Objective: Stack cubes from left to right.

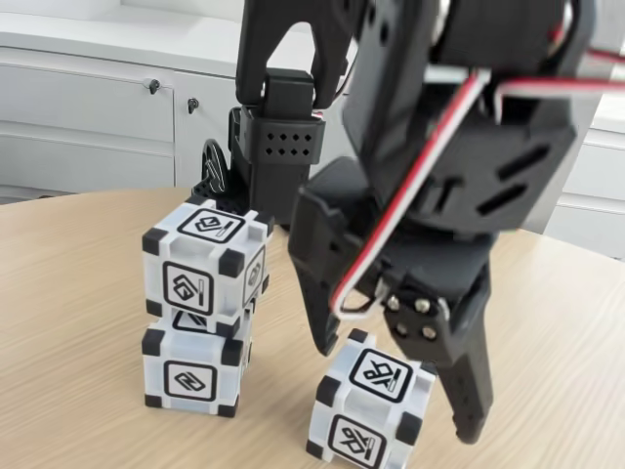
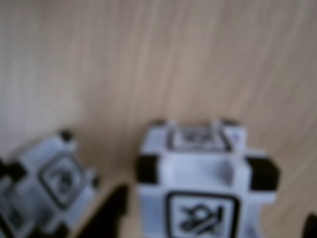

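On the wooden table, fixed view: three cubes counted. Two form a stack at left, upper cube resting on lower cube, slightly offset. Third cube stands alone at right, on the table. Gripper spread wide, one black finger on either side of the third cube; contact unclear. Wrist view is blurred: the third cube sits between the fingers, with what looks like the stack at lower left.

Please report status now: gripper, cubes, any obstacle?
Gripper open, straddling the lone cube on the table. Other two cubes stacked at left in the fixed view. Nothing blocking.
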You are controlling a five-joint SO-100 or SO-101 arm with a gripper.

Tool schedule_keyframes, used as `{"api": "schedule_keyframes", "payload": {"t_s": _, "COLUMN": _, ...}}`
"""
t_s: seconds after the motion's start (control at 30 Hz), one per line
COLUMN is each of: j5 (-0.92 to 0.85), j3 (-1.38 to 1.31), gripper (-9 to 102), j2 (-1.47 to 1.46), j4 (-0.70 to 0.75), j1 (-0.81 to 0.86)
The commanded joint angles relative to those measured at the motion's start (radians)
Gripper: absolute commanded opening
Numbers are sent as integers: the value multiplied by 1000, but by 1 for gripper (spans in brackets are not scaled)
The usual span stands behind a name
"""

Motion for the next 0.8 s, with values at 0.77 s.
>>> {"api": "schedule_keyframes", "payload": {"t_s": 0.77, "j5": 57, "j3": -40, "gripper": 23, "j2": -115, "j4": -11, "j1": -8}}
